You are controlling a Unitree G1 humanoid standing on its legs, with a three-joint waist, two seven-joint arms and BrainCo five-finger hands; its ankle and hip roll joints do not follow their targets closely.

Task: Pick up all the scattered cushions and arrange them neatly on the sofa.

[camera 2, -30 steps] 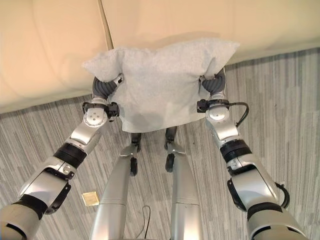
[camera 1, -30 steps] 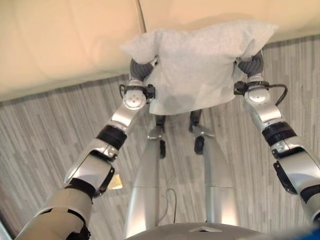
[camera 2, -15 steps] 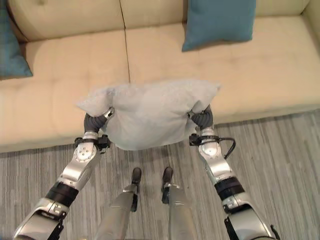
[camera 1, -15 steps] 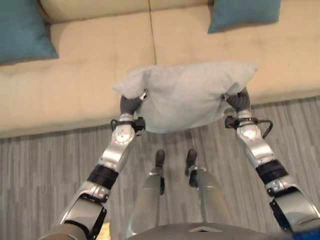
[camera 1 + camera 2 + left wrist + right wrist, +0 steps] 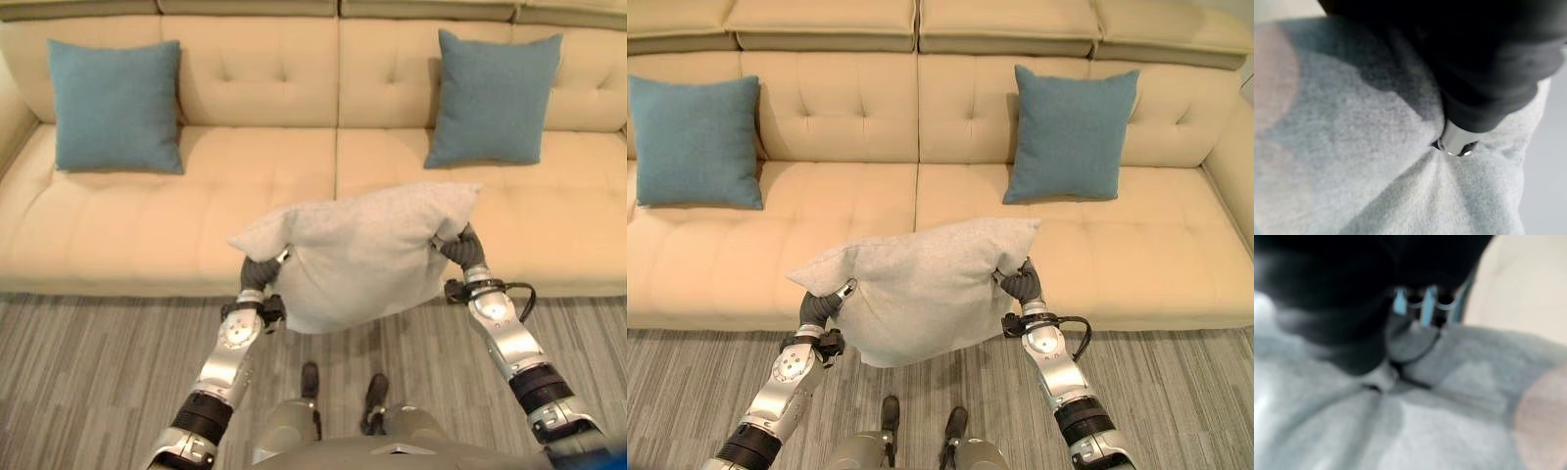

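A big cream sofa (image 5: 872,235) with little buttons in its back runs across the far side of the room. The floor (image 5: 1185,392) in front of it is grey with thin stripes.

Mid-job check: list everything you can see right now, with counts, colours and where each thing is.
Grey cushion: one, light grey, held up between both hands in front of the sofa's front edge, above the floor.
Blue cushions: two, teal blue, upright against the sofa's backrest, one at the left end, one right of centre.
Sofa: one, cream, tufted back, spanning the view.
Floor: grey striped, in front of the sofa.
Left hand: dark cover at the grey cushion's left side, a finger pressed into the fabric.
Right hand: at the cushion's right side, fingers gathered into the fabric.
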